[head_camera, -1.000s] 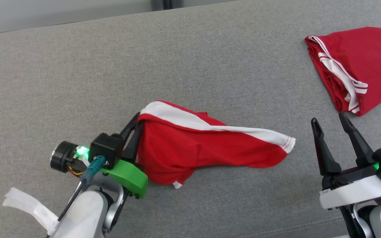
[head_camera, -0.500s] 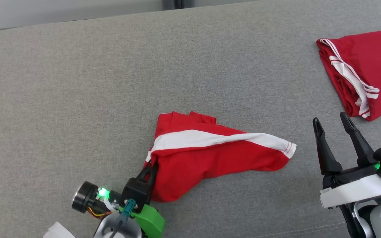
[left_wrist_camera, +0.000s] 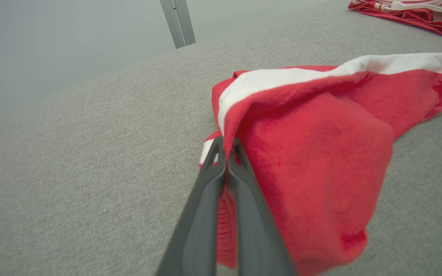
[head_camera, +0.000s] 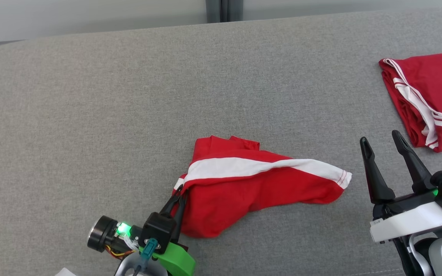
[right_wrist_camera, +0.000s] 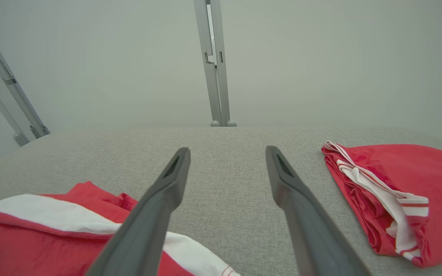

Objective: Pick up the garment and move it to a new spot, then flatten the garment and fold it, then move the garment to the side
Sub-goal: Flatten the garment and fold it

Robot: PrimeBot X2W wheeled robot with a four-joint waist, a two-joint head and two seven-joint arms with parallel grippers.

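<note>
A crumpled red garment (head_camera: 244, 184) with a white band lies near the front middle of the grey padded surface (head_camera: 129, 96). My left gripper (head_camera: 178, 191) is shut on the garment's left edge, the fabric pinched between its dark fingers. The left wrist view has the same pinch at the gripper (left_wrist_camera: 226, 147), with the red garment (left_wrist_camera: 313, 153) bunched to the right. My right gripper (head_camera: 380, 140) stands open to the right of the garment's white-tipped end, apart from it. Its fingers (right_wrist_camera: 163, 195) are spread with nothing between them, the garment (right_wrist_camera: 33, 230) at lower left.
A second red garment (head_camera: 432, 96) with white stripes lies folded at the far right; it is also in the right wrist view (right_wrist_camera: 405, 195). A pale wall with metal posts (right_wrist_camera: 215, 61) rises behind the surface's far edge.
My left gripper has pulled the garment's left edge toward the near side, so the white band now lies across the top. The head camera has shifted, moving the whole picture down.
</note>
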